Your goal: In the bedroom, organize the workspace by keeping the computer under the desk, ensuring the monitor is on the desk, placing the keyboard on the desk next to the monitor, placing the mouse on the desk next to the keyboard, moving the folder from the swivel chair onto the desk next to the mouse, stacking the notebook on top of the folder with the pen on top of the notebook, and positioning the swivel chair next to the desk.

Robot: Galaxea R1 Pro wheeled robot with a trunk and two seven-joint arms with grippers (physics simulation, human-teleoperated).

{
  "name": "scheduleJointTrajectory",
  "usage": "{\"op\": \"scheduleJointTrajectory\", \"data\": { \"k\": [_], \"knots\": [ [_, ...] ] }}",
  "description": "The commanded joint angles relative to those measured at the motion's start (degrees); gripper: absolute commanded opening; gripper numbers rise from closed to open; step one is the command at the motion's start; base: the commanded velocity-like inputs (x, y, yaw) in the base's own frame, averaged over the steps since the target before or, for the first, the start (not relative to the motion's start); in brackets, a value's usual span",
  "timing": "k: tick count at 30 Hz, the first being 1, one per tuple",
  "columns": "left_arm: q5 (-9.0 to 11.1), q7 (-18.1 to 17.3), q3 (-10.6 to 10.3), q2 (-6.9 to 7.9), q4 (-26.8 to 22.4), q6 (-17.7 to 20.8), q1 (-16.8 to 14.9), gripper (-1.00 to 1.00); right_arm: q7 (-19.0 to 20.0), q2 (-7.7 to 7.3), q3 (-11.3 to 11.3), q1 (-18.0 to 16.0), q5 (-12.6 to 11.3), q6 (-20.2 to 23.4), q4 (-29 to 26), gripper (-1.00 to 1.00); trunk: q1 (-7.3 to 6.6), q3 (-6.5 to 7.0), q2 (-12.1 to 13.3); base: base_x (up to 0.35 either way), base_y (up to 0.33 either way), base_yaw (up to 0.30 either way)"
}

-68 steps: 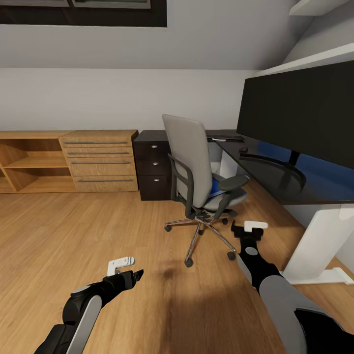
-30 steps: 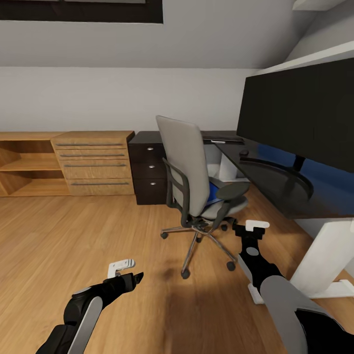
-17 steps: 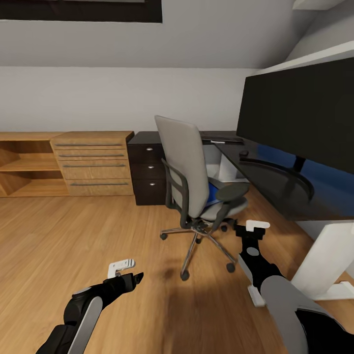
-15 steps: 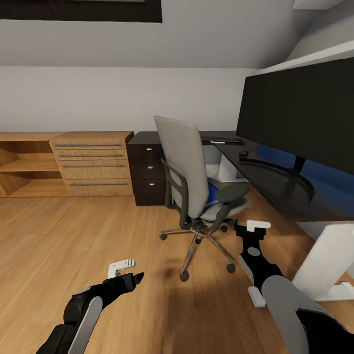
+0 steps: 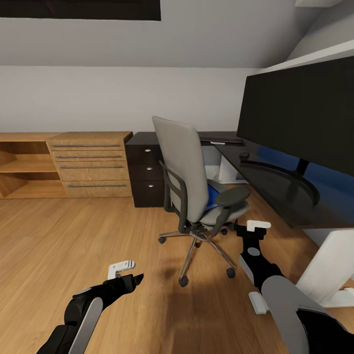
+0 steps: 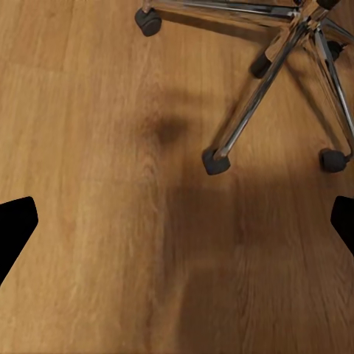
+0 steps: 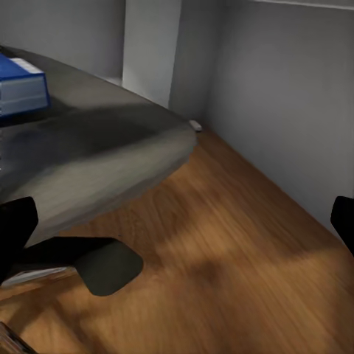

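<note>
- We see the grey-backed swivel chair with black armrests and a chrome star base (image 5: 196, 182) standing on the light wooden plank floor (image 5: 59, 236), just beside the dark curved desk (image 5: 275, 187).
- A flat blue folder (image 5: 212, 195) lies on the chair's seat; from the right wrist camera it shows as a blue slab (image 7: 22, 88) on the grey seat.
- The large black monitor (image 5: 300, 113) stands on the desk (its curved foot rests on the desktop).
- Our left gripper (image 5: 129, 271) hangs low over bare floor with its fingers spread wide, holding nothing; its wrist camera looks down on the chair's castors (image 6: 215, 161).
- Our right gripper (image 5: 255, 227) is close to the seat's front edge, empty, fingers wide apart.
- Against the far wall stand a light wooden drawer chest (image 5: 91, 164) and a black drawer cabinet (image 5: 145, 169).
</note>
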Motion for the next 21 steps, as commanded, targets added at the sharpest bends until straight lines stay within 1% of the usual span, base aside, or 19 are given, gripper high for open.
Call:
{"op": "scheduleJointTrajectory", "data": {
  "k": [1,5,8,21],
  "knots": [
    [0.6,0.5,0.0,0.00,-0.1,0.2,0.0,1.00,-0.1,0.05,-0.4,-0.1,0.6,-0.2,0.1,1.00,-0.01,-0.05,0.0,0.016,-0.004,0.000],
    [0.6,0.5,0.0,0.00,0.0,0.2,0.0,1.00,-0.1,0.07,-0.4,-0.1,0.6,-0.2,0.1,1.00,-0.01,-0.05,0.0,0.008,-0.002,0.017],
    [0.6,0.6,0.0,0.00,0.0,0.2,0.0,1.00,-0.1,0.09,-0.4,-0.1,0.6,-0.2,0.1,1.00,-0.01,-0.05,0.0,0.003,-0.001,0.119],
    [0.6,0.6,0.0,0.00,0.5,0.2,0.0,1.00,-0.1,0.27,-0.3,-0.1,0.9,-0.2,0.3,1.00,-0.01,-0.05,0.0,0.000,0.000,0.224]
  ]
}}
